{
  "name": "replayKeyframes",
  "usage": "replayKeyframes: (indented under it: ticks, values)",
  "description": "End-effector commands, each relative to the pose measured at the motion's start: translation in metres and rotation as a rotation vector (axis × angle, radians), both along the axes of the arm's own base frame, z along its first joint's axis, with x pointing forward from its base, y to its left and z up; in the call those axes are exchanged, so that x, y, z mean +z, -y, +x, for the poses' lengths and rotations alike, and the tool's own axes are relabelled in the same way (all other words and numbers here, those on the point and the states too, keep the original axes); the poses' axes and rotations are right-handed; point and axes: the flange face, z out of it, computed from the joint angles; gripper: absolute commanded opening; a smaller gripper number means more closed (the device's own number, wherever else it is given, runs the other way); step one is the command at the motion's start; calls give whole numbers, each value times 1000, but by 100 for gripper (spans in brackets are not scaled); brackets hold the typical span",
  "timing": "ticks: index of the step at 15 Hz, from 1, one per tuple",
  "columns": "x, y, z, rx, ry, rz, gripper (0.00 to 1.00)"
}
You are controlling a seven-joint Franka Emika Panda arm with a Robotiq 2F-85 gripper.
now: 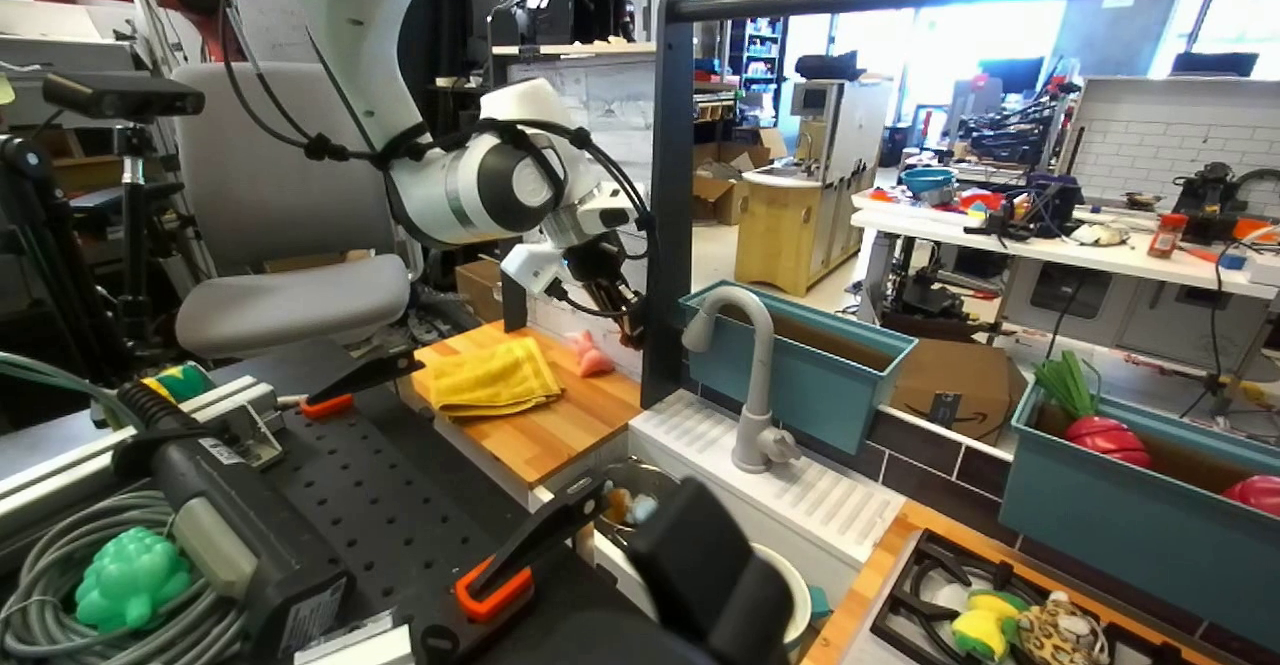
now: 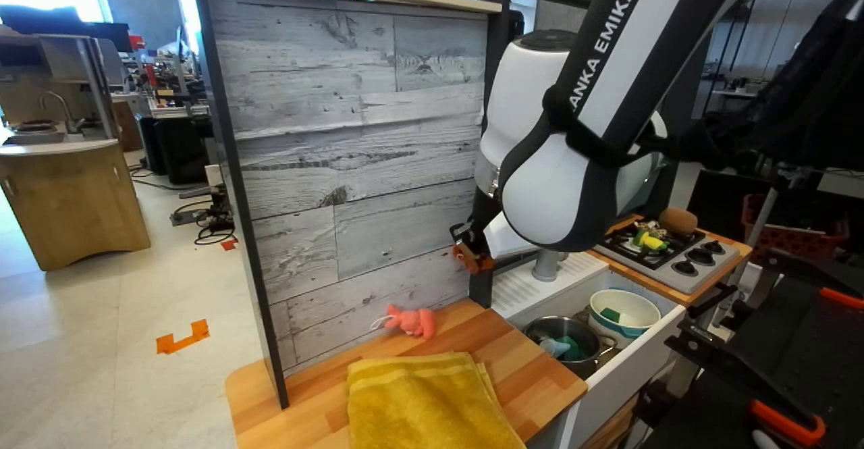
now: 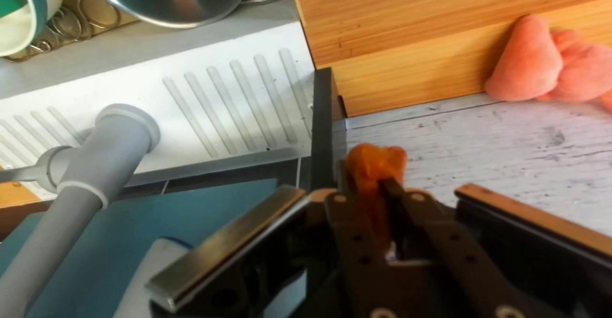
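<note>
Jaws pinch a blurred, half-hidden orange object [image 3: 374, 162].

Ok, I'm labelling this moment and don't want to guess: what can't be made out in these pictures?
Orange thing: wrist view, blurred, partly covered by the tool gripping it; I can't tell what it is.
Contents of the metal pot: in an exterior view, too small to identify.
Pink toy: wrist view, cut off by the right edge.
Faucet: in an exterior view, all but its lower part hidden by the arm.
</note>
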Motion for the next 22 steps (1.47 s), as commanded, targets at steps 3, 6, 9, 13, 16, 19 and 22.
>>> replayKeyframes:
  ticks: [3, 6, 9, 13, 16, 19, 22]
  values:
    - [-11, 14, -28, -80, -147, -114, 3]
    - [-20, 21, -59, -106, -304, -188, 3]
    - [-33, 45, -76, -118, -483, -256, 3]
    - [-59, 62, -95, -142, -580, -224, 3]
    - [-63, 70, -90, -150, -516, -107, 3]
    - [-62, 84, -81, -137, -432, -55, 3]
    - [-50, 104, -76, -111, -399, -50, 3]
